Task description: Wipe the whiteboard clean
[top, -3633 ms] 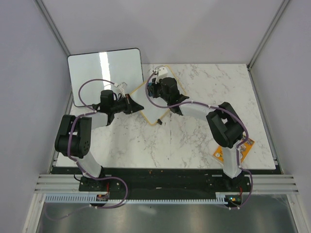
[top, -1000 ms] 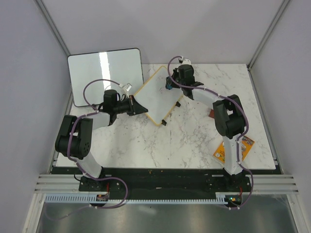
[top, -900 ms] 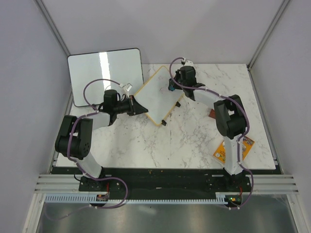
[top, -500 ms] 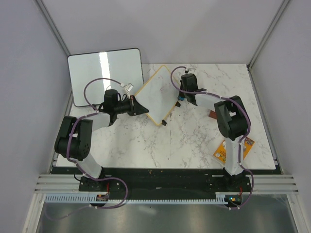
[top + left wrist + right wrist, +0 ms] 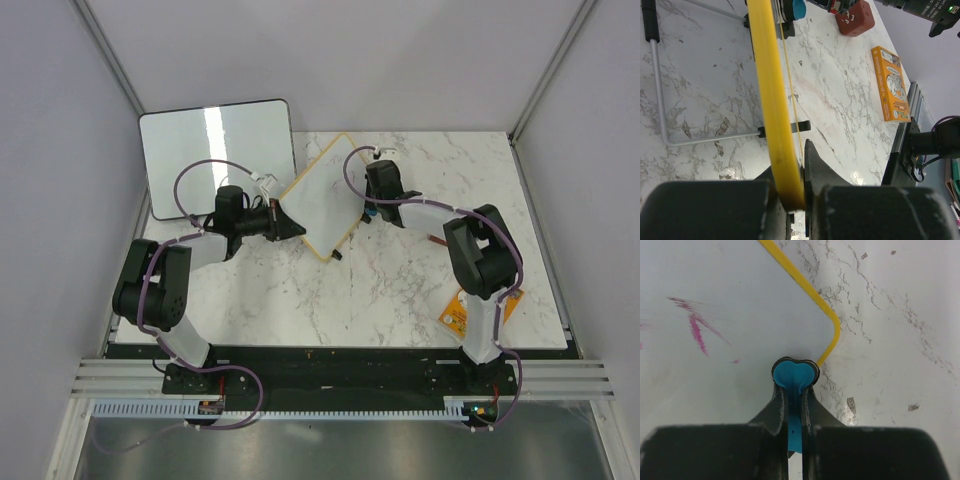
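The whiteboard point(image 5: 322, 203), white with a thin yellow frame, stands tilted on the marble table. My left gripper point(image 5: 293, 228) is shut on its left edge; in the left wrist view the yellow frame point(image 5: 771, 100) runs between the fingers of that gripper point(image 5: 796, 186). My right gripper point(image 5: 368, 210) is shut on a blue eraser point(image 5: 795, 376), whose head presses on the board near its rounded right corner. Pink marker strokes point(image 5: 697, 331) lie on the whiteboard's surface point(image 5: 735, 295) to the left of the eraser and my right gripper point(image 5: 795, 391).
A larger blank glossy board point(image 5: 215, 155) leans at the back left. An orange box point(image 5: 480, 308) lies near the right arm's base, and a red-brown cube point(image 5: 855, 17) sits on the table to the right of the board. The board's wire stand point(image 5: 660, 100) rests behind it.
My right gripper has moved the eraser down and across the board to the right corner. The left gripper keeps its hold on the frame.
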`<state>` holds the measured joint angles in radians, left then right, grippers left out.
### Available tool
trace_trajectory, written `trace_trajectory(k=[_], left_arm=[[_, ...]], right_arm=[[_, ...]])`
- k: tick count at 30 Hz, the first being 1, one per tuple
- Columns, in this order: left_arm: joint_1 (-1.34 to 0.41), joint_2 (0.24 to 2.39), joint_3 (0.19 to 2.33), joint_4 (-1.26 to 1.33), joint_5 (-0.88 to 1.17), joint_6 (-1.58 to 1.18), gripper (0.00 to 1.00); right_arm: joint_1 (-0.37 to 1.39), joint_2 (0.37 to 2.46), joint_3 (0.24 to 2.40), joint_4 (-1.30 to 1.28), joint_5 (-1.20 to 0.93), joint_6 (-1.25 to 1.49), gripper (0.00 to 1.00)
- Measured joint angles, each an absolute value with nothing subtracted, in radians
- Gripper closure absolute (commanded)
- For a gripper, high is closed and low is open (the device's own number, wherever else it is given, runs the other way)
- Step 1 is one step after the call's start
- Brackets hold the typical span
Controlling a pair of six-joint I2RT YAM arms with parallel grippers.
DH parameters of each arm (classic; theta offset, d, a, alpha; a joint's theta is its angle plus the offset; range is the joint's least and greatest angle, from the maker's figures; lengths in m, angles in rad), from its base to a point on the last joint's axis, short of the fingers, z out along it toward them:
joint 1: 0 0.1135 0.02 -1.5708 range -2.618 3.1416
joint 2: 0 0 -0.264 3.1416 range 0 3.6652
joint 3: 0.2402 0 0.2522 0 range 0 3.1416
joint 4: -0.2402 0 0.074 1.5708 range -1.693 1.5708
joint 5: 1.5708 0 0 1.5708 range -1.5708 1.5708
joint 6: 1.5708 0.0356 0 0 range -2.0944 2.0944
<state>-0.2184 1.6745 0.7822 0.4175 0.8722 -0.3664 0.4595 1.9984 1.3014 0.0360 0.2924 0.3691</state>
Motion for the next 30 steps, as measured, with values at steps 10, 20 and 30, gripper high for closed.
trace_trajectory(k=[10,20,30], left_arm=[[-0.228,1.675,0.782,0.413,0.897,-0.336,0.98],[-0.236,1.675,0.782,0.411,0.899,-0.329,0.98],[-0.234,1.675,0.783,0.404,0.894,-0.337,0.98]], right_arm=[[0.479,1.842,1.145,0.118,0.173,0.361,1.00],[0.470,1.833,1.048,0.382,-0.116,0.371,1.00],[0.469,1.848,1.048,0.456,-0.154,0.349,1.00]])
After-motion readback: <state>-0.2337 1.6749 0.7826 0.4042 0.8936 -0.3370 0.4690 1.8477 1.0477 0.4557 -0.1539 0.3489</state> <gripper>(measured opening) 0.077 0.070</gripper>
